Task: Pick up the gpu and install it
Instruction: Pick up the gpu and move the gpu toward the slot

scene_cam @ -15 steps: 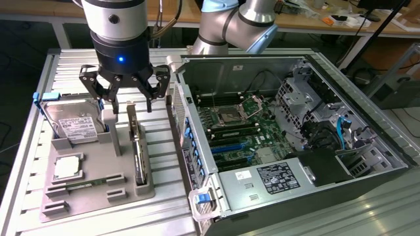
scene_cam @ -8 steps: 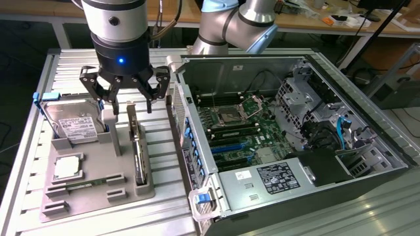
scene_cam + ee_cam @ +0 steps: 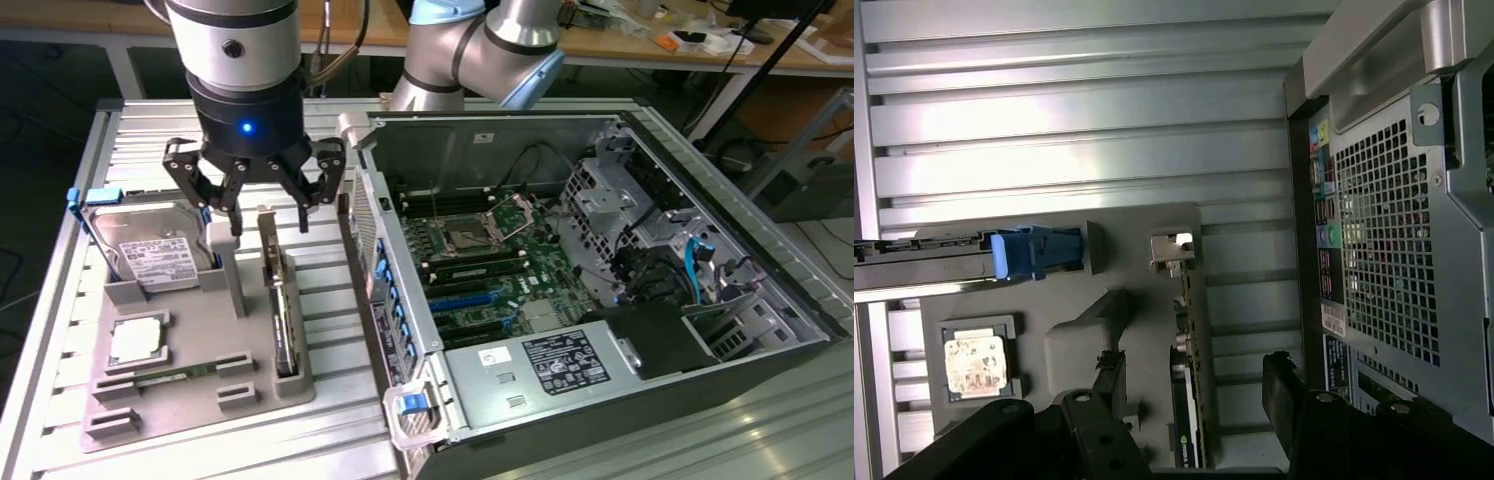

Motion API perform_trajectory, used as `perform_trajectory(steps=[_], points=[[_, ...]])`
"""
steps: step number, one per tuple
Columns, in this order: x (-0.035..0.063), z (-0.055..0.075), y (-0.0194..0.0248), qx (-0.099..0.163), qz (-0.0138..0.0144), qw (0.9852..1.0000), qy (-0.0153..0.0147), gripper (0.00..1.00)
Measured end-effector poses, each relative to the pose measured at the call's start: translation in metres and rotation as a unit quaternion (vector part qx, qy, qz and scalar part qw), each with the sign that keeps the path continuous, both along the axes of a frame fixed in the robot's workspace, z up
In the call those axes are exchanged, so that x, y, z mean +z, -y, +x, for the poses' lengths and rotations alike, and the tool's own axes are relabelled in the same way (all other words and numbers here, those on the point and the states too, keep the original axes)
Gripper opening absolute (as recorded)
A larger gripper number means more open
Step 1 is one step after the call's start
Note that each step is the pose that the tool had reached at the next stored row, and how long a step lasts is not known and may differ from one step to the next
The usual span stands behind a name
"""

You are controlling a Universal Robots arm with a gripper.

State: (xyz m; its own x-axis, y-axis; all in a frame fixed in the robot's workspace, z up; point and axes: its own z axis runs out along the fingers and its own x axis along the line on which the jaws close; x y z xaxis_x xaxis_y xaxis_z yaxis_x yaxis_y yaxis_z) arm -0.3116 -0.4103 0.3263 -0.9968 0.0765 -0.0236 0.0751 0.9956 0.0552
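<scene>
The gpu (image 3: 279,305) stands on its long edge in a slot of the grey holder tray (image 3: 200,410), left of the open computer case (image 3: 747,375) in the exterior view. In the wrist view the gpu (image 3: 1185,400) runs as a thin dark strip with its silver bracket at the end. My gripper (image 3: 267,218) hangs open just above the gpu's far end, one finger (image 3: 218,215) on each side of it and nothing held. The wrist view shows the gripper (image 3: 1194,385) with the card between its black fingers (image 3: 1109,375).
A silver hard drive (image 3: 154,250) with a blue clip (image 3: 1034,252) stands in the tray beside the gpu. A processor chip (image 3: 138,340) and a green memory stick (image 3: 167,378) lie nearer. The case's perforated rear wall (image 3: 1384,240) is close to the gripper. The motherboard (image 3: 481,260) lies exposed inside.
</scene>
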Motion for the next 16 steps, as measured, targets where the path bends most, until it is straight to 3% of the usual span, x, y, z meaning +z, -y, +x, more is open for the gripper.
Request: perform_trajectory(steps=[8,10,16], points=[[-0.0049,0.0,0.0027,0.0,0.0,1.0,0.0,0.66],[-0.0057,0.0,0.0054,0.0,0.0,1.0,0.0,0.66],[-0.0065,0.0,0.0187,0.0,0.0,1.0,0.0,0.66]])
